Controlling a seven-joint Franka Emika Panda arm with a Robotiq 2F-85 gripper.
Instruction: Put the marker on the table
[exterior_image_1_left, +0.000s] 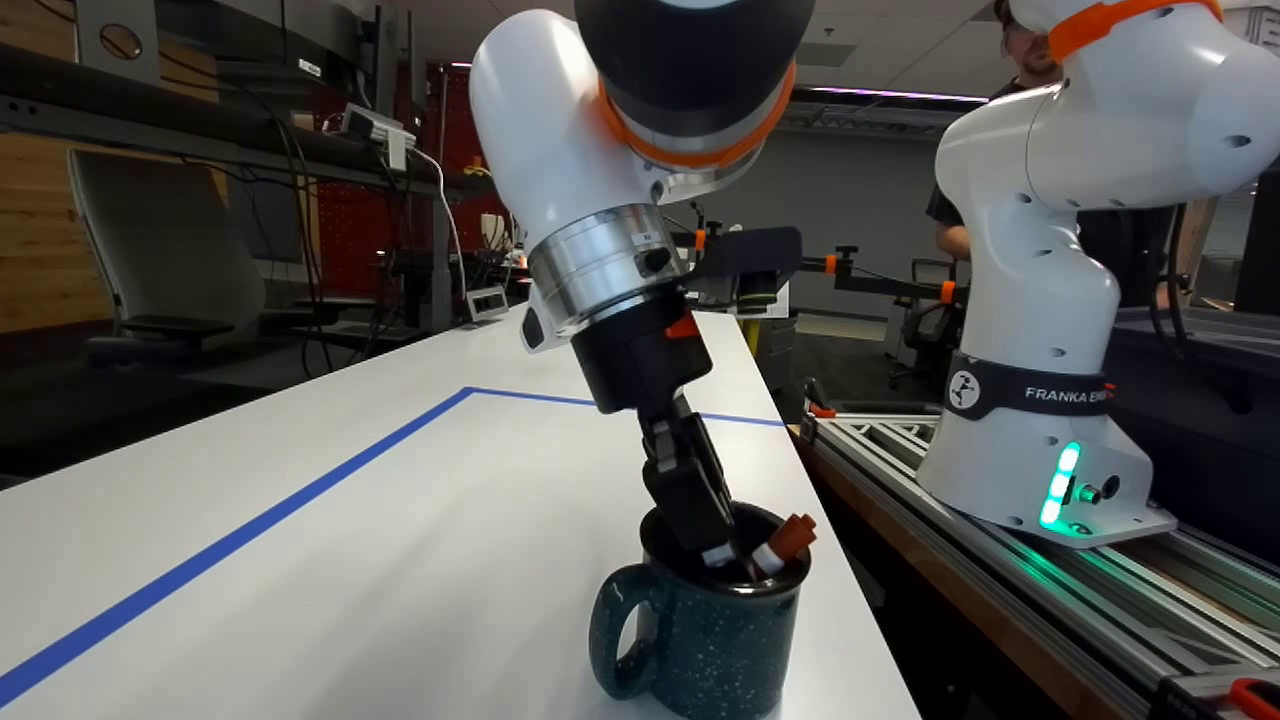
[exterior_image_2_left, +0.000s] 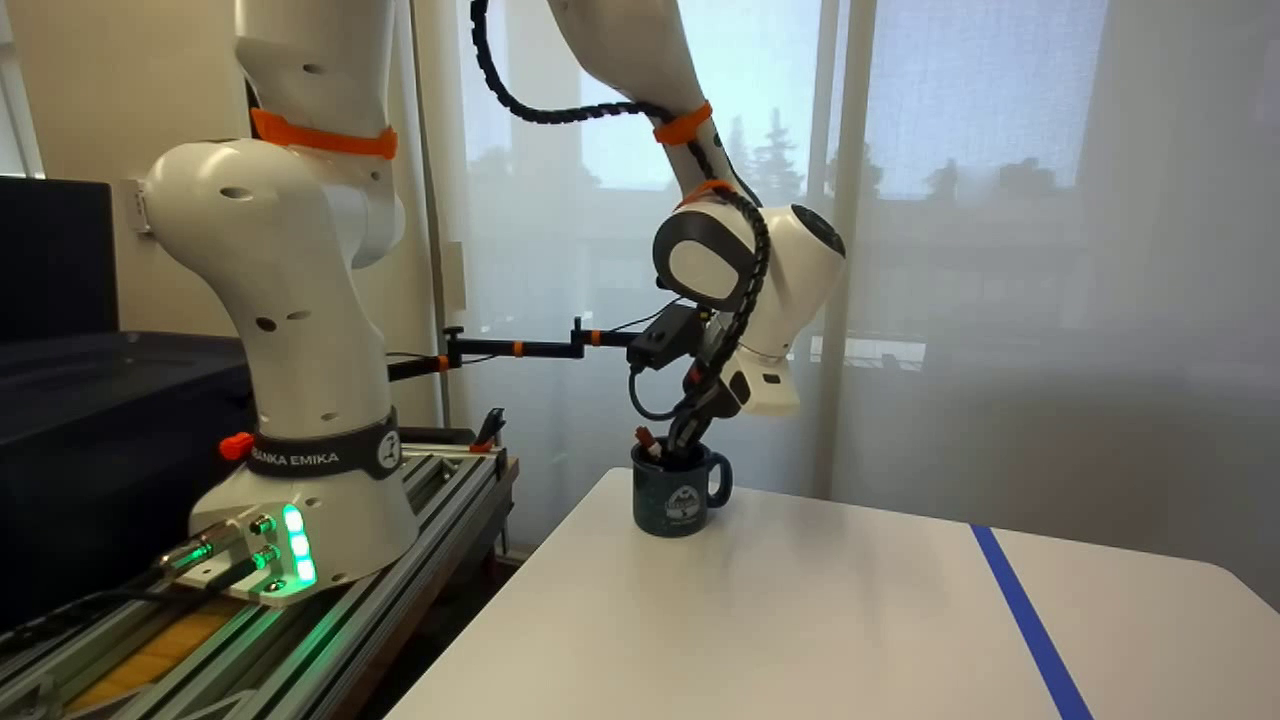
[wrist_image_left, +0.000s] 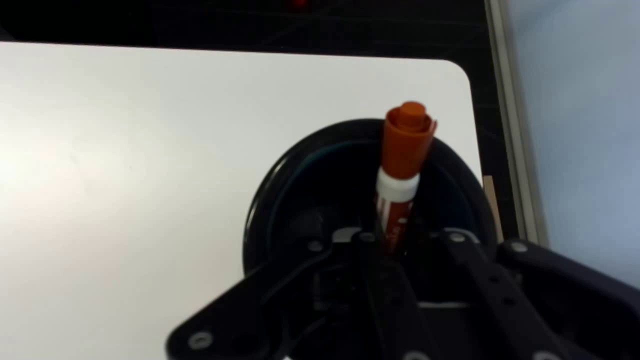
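An orange-capped, white-collared, dark red marker (wrist_image_left: 398, 185) was lodged at a slant inside a dark blue-green, white-flecked mug (exterior_image_1_left: 725, 640), the cap being raised above the rim; in the wrist view it was placed right of centre. The mug was stood upright on a long, flat white table (exterior_image_1_left: 480, 560) marked with blue tape (exterior_image_1_left: 300, 507). In an exterior view it was positioned at lower centre, near the table's edge, with its handle turned to the left; in an exterior view in which a pale emblem (exterior_image_2_left: 683, 503) was shown on its wall, it was found near mid-frame, with the handle turned to the right. A black two-fingered gripper (wrist_image_left: 411, 237) was tilted, its tips inserted into the mug's mouth. Its fingers (wrist_image_left: 477, 265) were nearly closed, the marker's barrel being included between them; a gap was visible toward the finger at right of the frame, whereas contact with the other finger could not be determined. A white jointed arm (exterior_image_2_left: 310, 270) was mounted on metal rails (exterior_image_2_left: 430, 545), at lower left.
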